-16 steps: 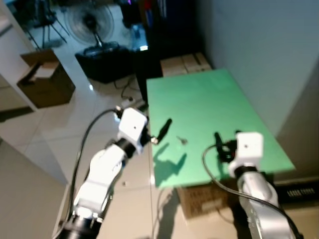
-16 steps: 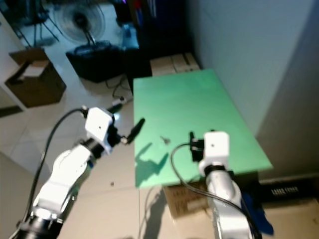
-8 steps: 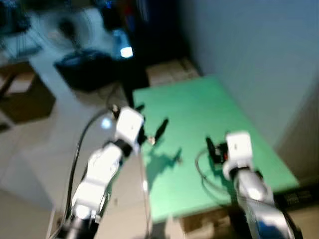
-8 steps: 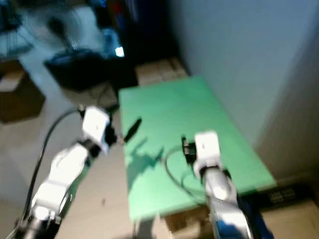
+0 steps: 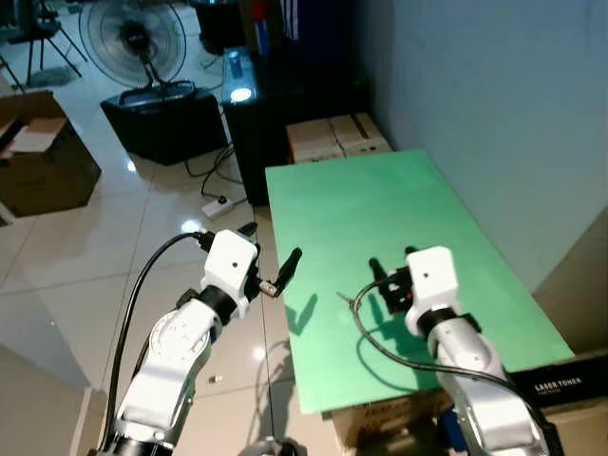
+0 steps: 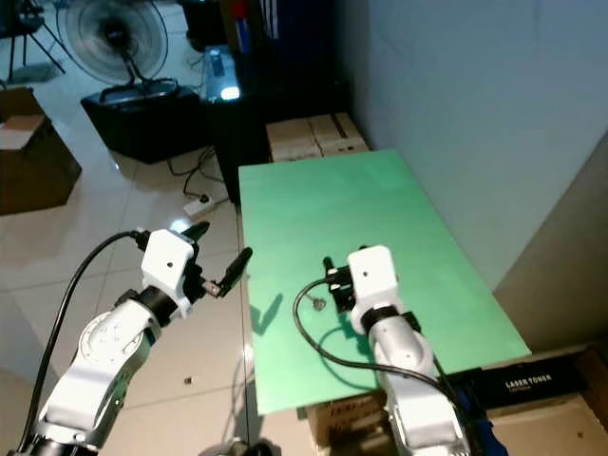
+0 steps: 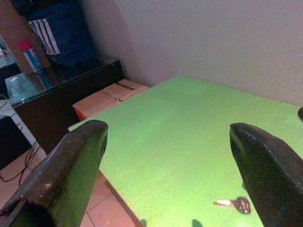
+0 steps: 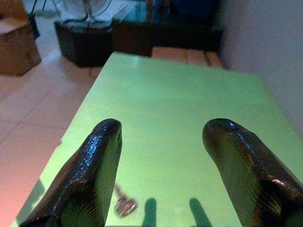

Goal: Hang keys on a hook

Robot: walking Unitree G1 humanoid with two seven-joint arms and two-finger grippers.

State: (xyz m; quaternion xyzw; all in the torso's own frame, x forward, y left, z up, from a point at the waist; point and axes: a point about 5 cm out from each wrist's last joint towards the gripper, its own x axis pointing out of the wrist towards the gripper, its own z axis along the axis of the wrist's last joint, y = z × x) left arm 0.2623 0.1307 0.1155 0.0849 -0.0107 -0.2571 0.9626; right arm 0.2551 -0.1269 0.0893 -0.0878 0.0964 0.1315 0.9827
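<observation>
The right gripper [image 8: 161, 165] hovers well above the green tabletop [image 5: 380, 204], toward its near half, with its two black fingers [image 8: 87, 175] spread wide apart and nothing between them. Just ahead of and below the fingertips, the key [image 8: 124, 204] lies flat on the green surface, near the table's left edge and well short of the far end; in the left wrist view the same key [image 7: 234, 204] shows a dark head and a pale blade, lying alone on the bare top. In the head views it is a small speck [image 6: 318, 304] just beside the right gripper's fingertips, but it lies well below them. A black cable loops from the right wrist down across the tabletop's near part.

The left gripper [image 5: 271, 271] is raised off the table's left edge, over the tiled floor [image 5: 85, 247], pointing toward the tabletop. Its fingers [image 7: 71, 175] stand wide apart and empty.

The table's right long edge runs along a pale wall [image 5: 494, 104]. Beyond its far end sit closed cardboard boxes [image 5: 334, 138] on the floor, with a dark glass-topped cabinet [image 5: 252, 100] next to them. Farther off to the left stand a floor fan [image 5: 123, 38] on top of a black box [image 5: 161, 123], and an open cardboard box [image 5: 43, 152]. A white power strip [image 5: 217, 204] with its cord lies on the tiles near the table's far left corner.
</observation>
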